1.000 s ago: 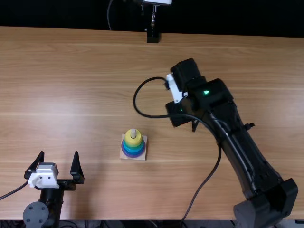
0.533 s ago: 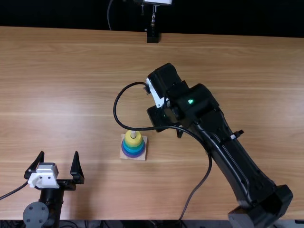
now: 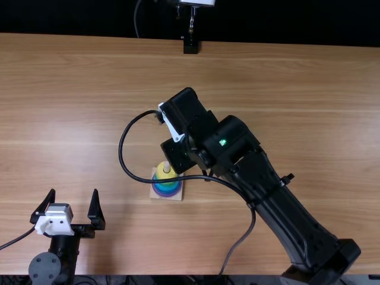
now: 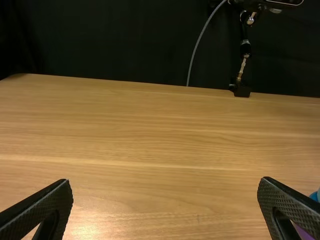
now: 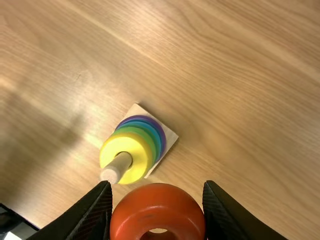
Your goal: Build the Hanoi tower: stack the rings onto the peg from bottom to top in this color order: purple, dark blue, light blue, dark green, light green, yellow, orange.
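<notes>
With right gripper [image 5: 157, 186] clamped on orange ring [image 5: 157, 201] and left gripper [image 3: 73, 191] spread open, apparently lacks only that final placement; near the former, rises on peg [image 5: 118, 167] from purple ring [image 5: 138, 118] to yellow ring [image 5: 115, 145].

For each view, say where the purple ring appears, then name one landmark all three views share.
Top view: lowest ring on the tower, right of the left gripper.
Left wrist view: a sliver of the purple ring, beside one finger.
Right wrist view: beyond the held orange ring, against the square base.
Shared landmark: the wooden table.
</notes>
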Motion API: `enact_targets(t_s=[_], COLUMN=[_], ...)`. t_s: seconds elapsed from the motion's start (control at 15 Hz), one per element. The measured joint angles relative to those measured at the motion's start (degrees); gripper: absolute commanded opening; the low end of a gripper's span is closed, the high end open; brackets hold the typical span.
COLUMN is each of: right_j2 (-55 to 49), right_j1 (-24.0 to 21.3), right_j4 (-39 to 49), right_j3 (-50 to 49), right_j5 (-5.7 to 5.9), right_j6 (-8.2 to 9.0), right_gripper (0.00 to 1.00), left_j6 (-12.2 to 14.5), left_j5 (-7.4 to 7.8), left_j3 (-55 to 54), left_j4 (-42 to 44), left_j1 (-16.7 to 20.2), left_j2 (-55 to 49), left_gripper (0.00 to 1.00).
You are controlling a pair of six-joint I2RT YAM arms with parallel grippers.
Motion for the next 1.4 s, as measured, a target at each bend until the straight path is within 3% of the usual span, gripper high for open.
enact_targets(t_s=[0.47,1.4], right_j2=[0.00,0.00], right_j1=[0.57,4.22], right_j4=[0.33,0.74], right_j3=[-0.02,0.00], right_j5=[0.02,0.02], right_j6=[0.92,1.01], right_gripper=[0.00,0.00], left_j6=[0.02,0.02], left_j5=[0.00,0.00], left_j3=[0.00,0.00], left_j4=[0.00,0.00], left_j1=[0.00,0.00], left_j2=[0.00,0.00], left_gripper=[1.00,1.00])
